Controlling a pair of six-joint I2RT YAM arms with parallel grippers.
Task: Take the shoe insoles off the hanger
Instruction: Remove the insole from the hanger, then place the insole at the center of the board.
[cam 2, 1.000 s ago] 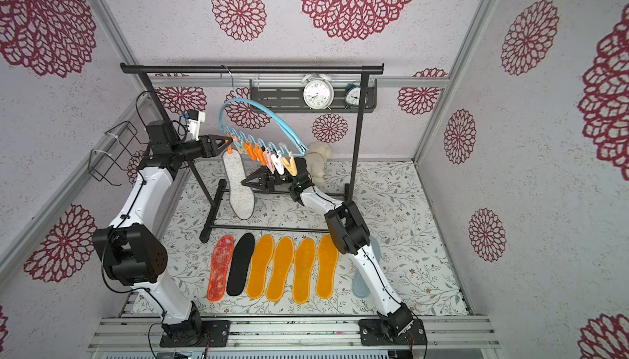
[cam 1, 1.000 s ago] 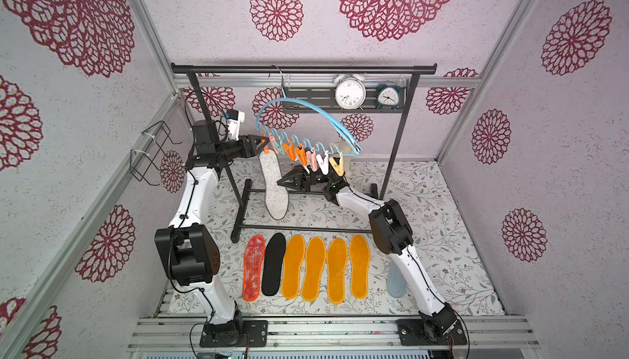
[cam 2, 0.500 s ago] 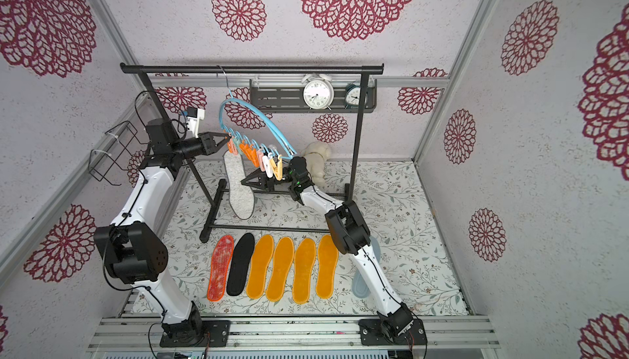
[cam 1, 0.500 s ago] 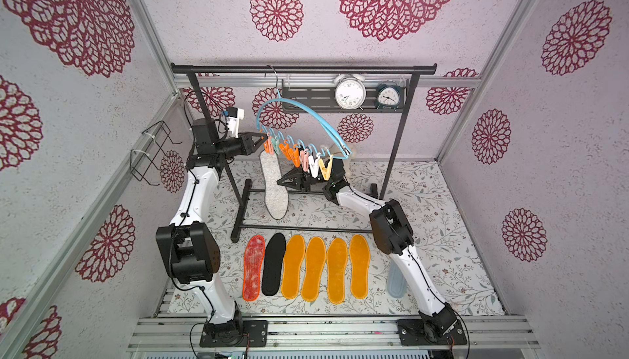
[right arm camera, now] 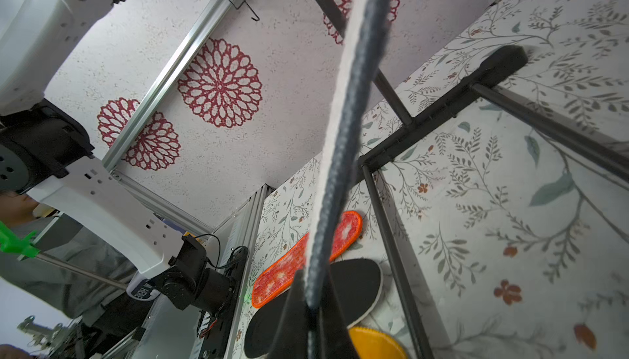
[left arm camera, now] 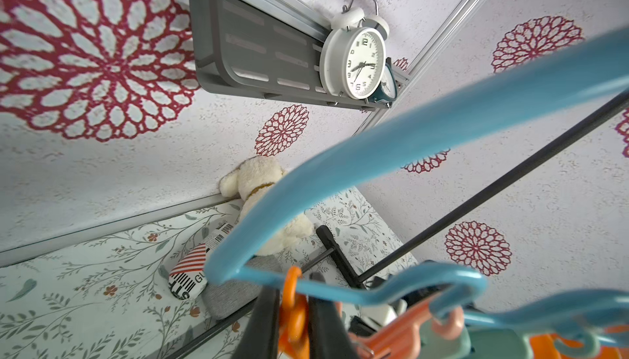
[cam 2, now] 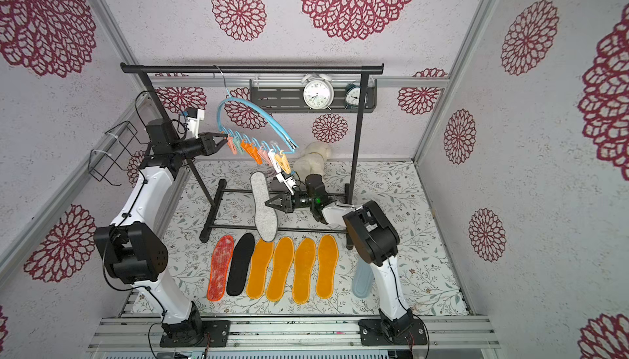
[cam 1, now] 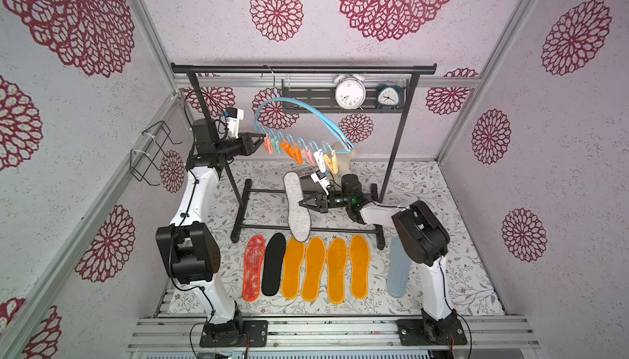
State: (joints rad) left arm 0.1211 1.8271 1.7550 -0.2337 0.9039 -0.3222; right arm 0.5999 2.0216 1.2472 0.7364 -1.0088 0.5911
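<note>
As the right gripper (cam 1: 302, 204) pinches the grey felt insole (cam 1: 294, 219) edgewise below the light-blue curved plastic hanger (left arm camera: 408, 136), it may slip; the left gripper (cam 1: 261, 138), clamping an orange peg (left arm camera: 292, 313), may tug the hanger.

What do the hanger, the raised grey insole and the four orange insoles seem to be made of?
The hanger: smooth light-blue plastic, probably; even colour, soft sheen.
The grey insole: felt-like top, matt and fuzzy; its edge shows a white layer and a dark woven-looking one.
The orange insoles: likely plush or fleece; matt, with slightly furry rims.
</note>
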